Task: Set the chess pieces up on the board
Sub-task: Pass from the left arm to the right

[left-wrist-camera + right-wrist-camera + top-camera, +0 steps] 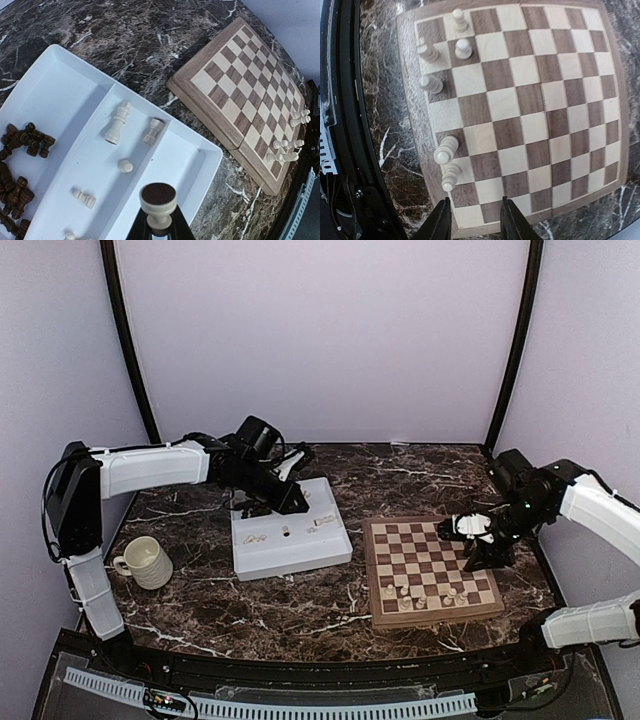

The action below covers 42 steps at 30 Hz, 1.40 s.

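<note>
At the far left stands the mug (148, 562), well apart from the work. Next comes the tray (60, 80), and your left gripper (159, 224) hangs over its near end, closed on one cream piece (158, 200) whose dark round base faces the wrist camera. Under it the dark pieces (20, 150) lie heaped in the left compartment, and a few cream pieces (117, 125) lie on their sides in the middle one.

To the right is the board (430, 565). Only about six cream figures (420, 595) stand on it, all in the two rows nearest to the arm bases — no dark one is there. So I judge the task as early: most of the cream side and all of the dark side are left.

Your right gripper (472, 220) is over the board's right part, jaws apart with nothing between them.

Between tray and board you have bare marble for carrying. The standing figures are close to the board's near edge, just beside the table's front rail — there the room is tight.
</note>
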Available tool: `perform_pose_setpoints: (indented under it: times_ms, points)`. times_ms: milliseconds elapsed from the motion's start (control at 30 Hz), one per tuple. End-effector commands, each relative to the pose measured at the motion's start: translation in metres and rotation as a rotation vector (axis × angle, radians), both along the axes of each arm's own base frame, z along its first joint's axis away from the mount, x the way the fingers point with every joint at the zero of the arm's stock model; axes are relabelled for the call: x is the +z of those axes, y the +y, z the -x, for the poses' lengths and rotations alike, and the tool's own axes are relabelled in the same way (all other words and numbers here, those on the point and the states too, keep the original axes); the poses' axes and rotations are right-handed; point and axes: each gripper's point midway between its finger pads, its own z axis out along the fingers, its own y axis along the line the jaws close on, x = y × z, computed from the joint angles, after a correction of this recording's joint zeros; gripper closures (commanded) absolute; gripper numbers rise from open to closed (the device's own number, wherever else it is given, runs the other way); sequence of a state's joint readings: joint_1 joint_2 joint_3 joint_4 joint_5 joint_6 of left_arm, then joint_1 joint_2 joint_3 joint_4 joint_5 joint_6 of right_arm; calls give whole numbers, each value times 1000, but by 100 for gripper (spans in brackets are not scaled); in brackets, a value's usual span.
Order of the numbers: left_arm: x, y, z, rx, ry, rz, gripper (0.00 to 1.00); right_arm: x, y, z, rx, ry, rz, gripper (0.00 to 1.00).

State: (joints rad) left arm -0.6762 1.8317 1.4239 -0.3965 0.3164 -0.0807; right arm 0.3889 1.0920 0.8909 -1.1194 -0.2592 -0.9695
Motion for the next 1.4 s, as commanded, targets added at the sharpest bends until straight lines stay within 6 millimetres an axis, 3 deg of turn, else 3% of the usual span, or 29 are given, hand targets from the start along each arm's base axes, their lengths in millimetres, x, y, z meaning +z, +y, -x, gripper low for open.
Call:
perform_pose_setpoints:
  times_ms: [0,133,367,500,700,833,1100,1367]
  points:
    - [11,-16,19,-118,85,82,100,34,23,-46,-31,-133,-80,66]
    - [22,-29,41,-232,168,176,99,58,67,-77,40,-264,-143,65]
    - [43,-42,77,-381,317,331,97,88,159,-95,179,-391,-235,64]
    - [44,-45,90,-432,405,379,96,85,198,-92,293,-435,-190,63]
    - [35,-46,95,-431,491,383,95,74,238,-89,416,-514,-110,60]
    - [32,-45,101,-437,544,395,93,73,252,-92,432,-539,-96,58]
    - [40,-48,111,-472,633,466,92,63,270,-80,500,-534,-85,55]
    - [39,-52,121,-495,673,479,91,56,281,-70,544,-539,-74,57]
